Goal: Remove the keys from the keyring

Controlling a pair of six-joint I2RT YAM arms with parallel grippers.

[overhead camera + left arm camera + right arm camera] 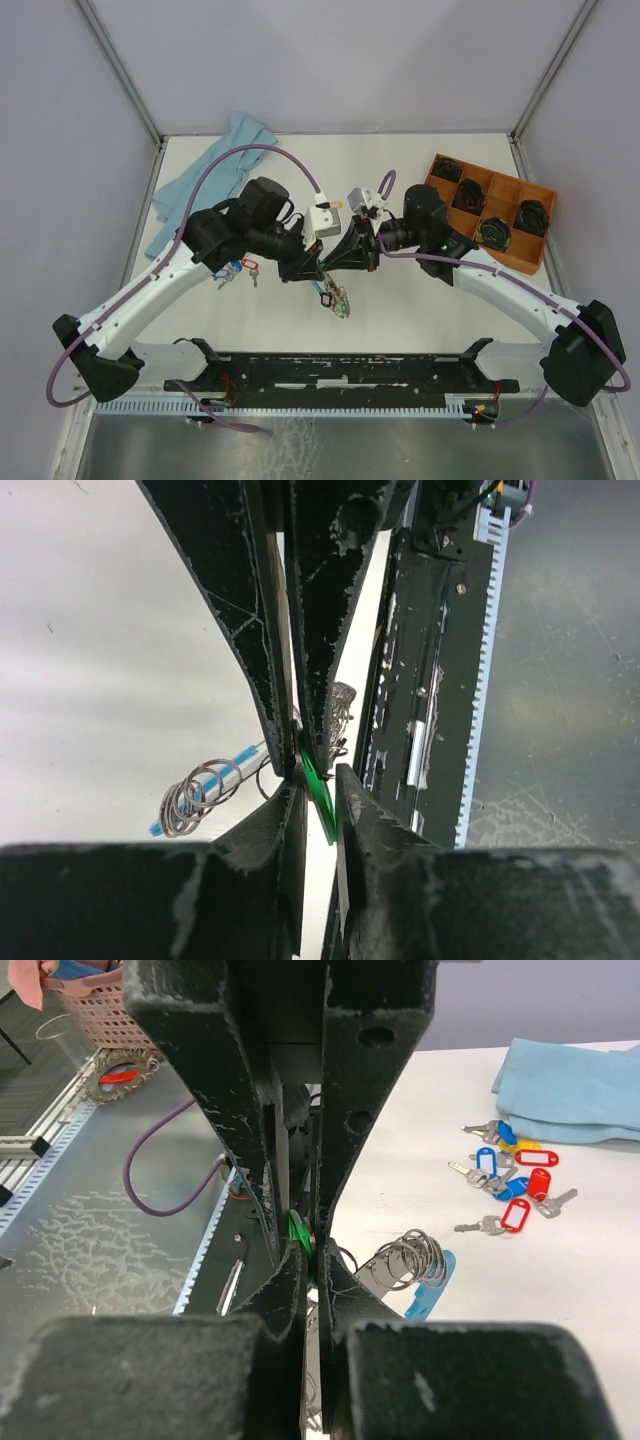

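Observation:
My two grippers meet tip to tip above the table's middle. The left gripper [314, 264] [318, 792] is slightly open with a green-tagged key [322, 790] wedged slantwise between its fingers. The right gripper [336, 260] [311, 1260] is shut on the green tag [297, 1232]. The rest of the keyring hangs below the grippers, with bunched silver rings [193, 794] [412, 1254] and a light blue piece [431, 1296]. Several loose keys [238, 271] [512, 1174] with red and blue tags lie on the table left of the grippers.
A light blue cloth [205, 180] [572, 1090] lies at the back left. An orange tray [510, 182] with black items in its compartments stands at the right. A black rail [340, 372] runs along the table's near edge.

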